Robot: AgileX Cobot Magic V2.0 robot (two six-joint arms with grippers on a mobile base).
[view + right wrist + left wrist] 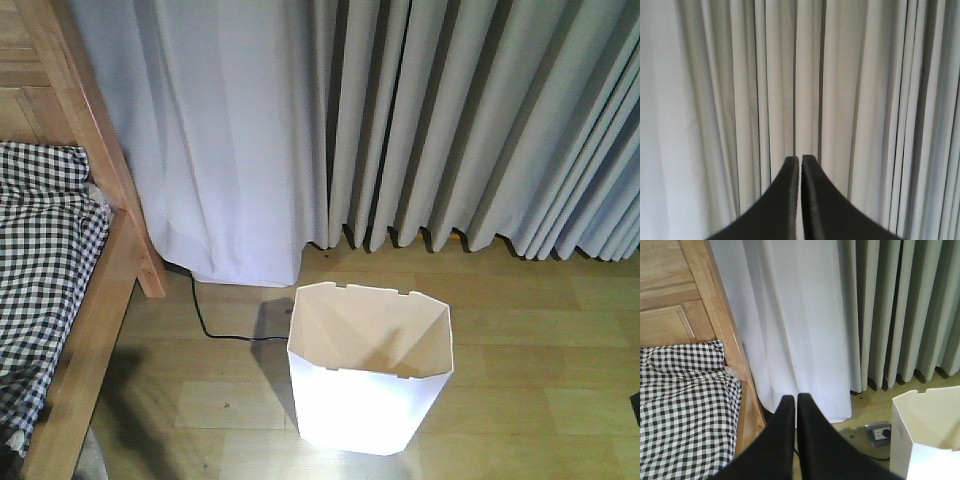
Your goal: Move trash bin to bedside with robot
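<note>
Left end effector (796, 401) and right end effector (800, 162): both were seen pressed closed, nothing held. Trash bin (368, 390): was found upright on wooden floor (530, 320), near bed (60, 300), before curtains (450, 120).

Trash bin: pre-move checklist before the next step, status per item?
1. Trash bin upright on the floor: ok.
2. Bin looks empty inside: ok.
3. Bin at the bed: not ok, floor gap between them.
4. Black cable on the floor between bed and bin: not ok, may snag.
5. Left gripper free: ok, shut on nothing.
6. Right gripper free: ok, shut, facing the curtain.
</note>
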